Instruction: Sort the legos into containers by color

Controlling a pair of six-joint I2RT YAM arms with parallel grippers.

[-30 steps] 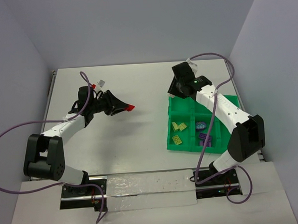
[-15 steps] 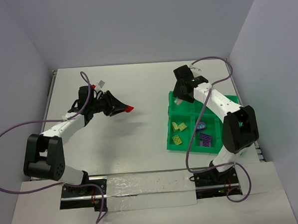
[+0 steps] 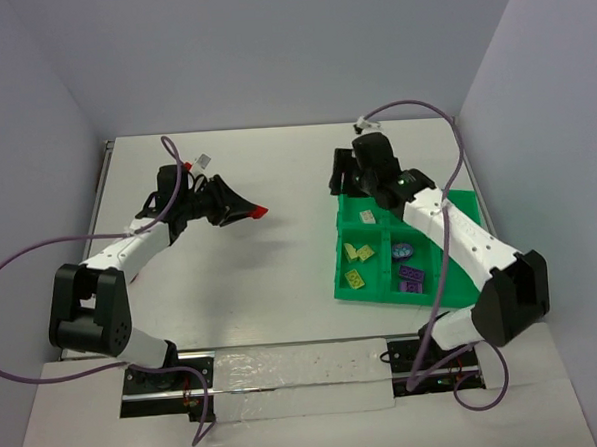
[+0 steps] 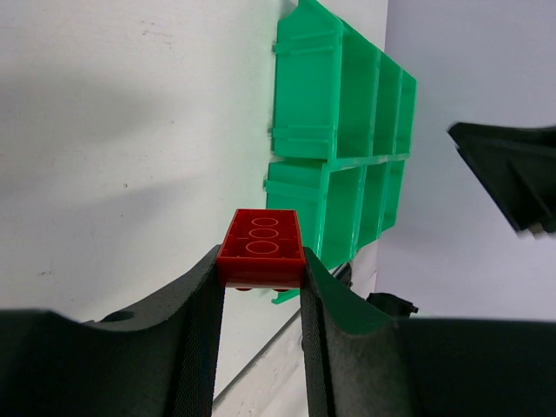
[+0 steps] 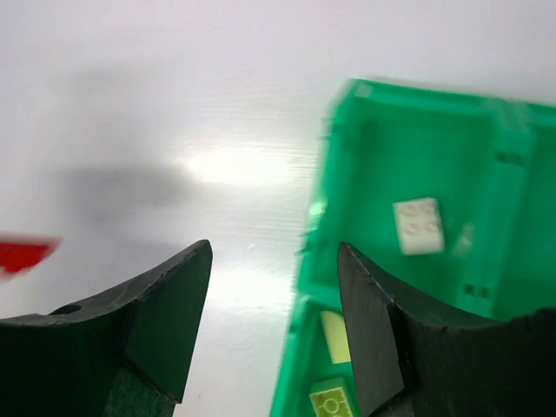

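My left gripper [image 3: 250, 212] hovers above the table's middle left, shut on a red lego [image 3: 262, 210]. In the left wrist view the red lego [image 4: 261, 248] sits pinched between the two fingertips of that gripper [image 4: 261, 265], its hollow underside facing the camera. The green tray of containers [image 3: 402, 296] lies at the right. My right gripper [image 5: 274, 256] is open and empty over the tray's far left corner [image 5: 347, 104]. A pale lego [image 5: 419, 226] lies in the far left compartment. Yellow-green legos [image 3: 357, 252] fill the near left compartment and purple legos [image 3: 412, 278] a near middle one.
A purple cable [image 3: 435, 256] droops from the right arm across the tray. A small white tag [image 3: 204, 162] sits on the left wrist. Grey walls close in the table at the back and on both sides.
My right gripper has opened and pulled back toward the tray's far left corner, and a pale lego now lies in the compartment there. The left arm has barely moved, still holding the red lego.
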